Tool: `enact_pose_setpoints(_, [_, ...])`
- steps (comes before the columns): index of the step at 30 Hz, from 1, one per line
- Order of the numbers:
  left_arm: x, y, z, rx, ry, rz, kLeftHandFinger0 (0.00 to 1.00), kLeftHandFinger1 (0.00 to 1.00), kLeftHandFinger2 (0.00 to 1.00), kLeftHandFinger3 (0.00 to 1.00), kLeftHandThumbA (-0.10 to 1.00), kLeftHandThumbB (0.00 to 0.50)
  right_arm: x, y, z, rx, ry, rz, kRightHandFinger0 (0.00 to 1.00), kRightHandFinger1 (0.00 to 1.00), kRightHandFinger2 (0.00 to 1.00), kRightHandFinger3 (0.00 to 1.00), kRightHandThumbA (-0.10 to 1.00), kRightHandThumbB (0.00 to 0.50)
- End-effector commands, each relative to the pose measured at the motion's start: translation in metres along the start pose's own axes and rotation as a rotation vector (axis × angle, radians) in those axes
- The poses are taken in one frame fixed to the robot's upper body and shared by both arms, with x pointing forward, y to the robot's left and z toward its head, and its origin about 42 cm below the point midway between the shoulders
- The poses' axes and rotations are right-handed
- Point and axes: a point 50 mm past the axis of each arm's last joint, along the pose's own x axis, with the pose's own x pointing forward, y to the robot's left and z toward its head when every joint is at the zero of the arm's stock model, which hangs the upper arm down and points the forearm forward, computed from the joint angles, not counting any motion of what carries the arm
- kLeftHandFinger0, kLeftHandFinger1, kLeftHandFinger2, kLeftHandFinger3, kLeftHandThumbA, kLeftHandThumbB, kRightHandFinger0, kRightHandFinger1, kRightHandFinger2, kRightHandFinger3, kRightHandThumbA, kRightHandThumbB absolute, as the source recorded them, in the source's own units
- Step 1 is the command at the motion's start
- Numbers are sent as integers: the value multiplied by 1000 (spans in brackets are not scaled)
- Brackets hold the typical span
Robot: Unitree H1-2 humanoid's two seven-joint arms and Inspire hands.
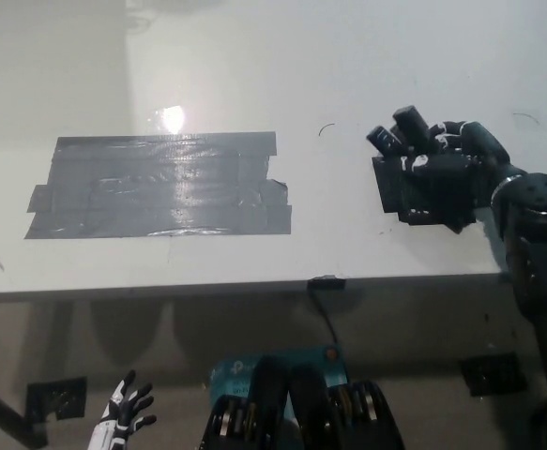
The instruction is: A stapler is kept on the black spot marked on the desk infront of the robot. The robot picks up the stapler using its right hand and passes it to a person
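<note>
The stapler (397,186) sits under my right robot hand (437,169), on the white worktop (254,75) well right of the black spot (160,186) — only a dark, blocky edge shows. My black fingers (409,127) curl over it; whether they grip it I cannot tell. My left robot hand (126,410) hangs below the worktop edge, fingers spread.

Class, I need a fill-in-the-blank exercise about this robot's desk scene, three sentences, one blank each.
1. The black right hand is over the ____ desk.
2. The dark tape patch lies to the ____ of the right hand in the picture.
3. The white left hand hangs ____ the desk's front edge in the picture, its fingers apart.

Missing words: white; left; below
</note>
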Motion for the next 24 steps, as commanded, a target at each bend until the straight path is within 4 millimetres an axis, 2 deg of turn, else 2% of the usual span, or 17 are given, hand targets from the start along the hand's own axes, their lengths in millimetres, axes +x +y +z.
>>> enact_pose_setpoints(1, [2,4,7,-13,-52,19,791,862,855,1000,1000,446,-12,19,104,515,-278,319,0,0,0,0,1000,126])
enact_pose_setpoints(3, [1,4,8,-8,-52,19,774,850,846,1000,1000,444,-12,22,115,595,-307,309,0,0,0,0,1000,94])
enact_pose_setpoints(7, [2,5,8,-12,-53,24,774,837,833,1000,1000,452,-15,30,129,670,-347,348,0,0,0,0,1000,99])
enact_pose_setpoints(10, [3,6,9,-3,-55,15,771,836,830,1000,1000,444,-18,40,136,696,-371,367,0,0,0,0,1000,87])
enact_pose_setpoints(12, [3,5,10,-3,-53,13,779,842,835,1000,1000,446,-21,52,143,733,-380,370,0,0,0,0,1000,97])
enact_pose_setpoints(14, [2,5,10,-9,-55,15,780,840,831,1000,1000,455,-22,59,144,754,-377,373,0,0,0,0,1000,101])
enact_pose_setpoints(16, [2,5,11,-8,-55,8,784,841,834,1000,1000,469,-22,72,146,781,-375,406,0,0,0,0,1000,85])
enact_pose_setpoints(19, [4,6,13,-10,-60,7,780,839,835,1000,1000,461,-21,82,151,768,-362,399,0,0,0,0,1000,112])
enact_pose_setpoints(21, [5,6,13,3,-73,6,770,836,833,1000,1000,443,-19,88,154,766,-356,406,0,0,0,0,1000,100])
enact_pose_setpoints(24, [6,7,12,-6,-67,8,791,851,844,1000,1000,457,-16,95,156,764,-342,414,0,0,0,0,1000,81])
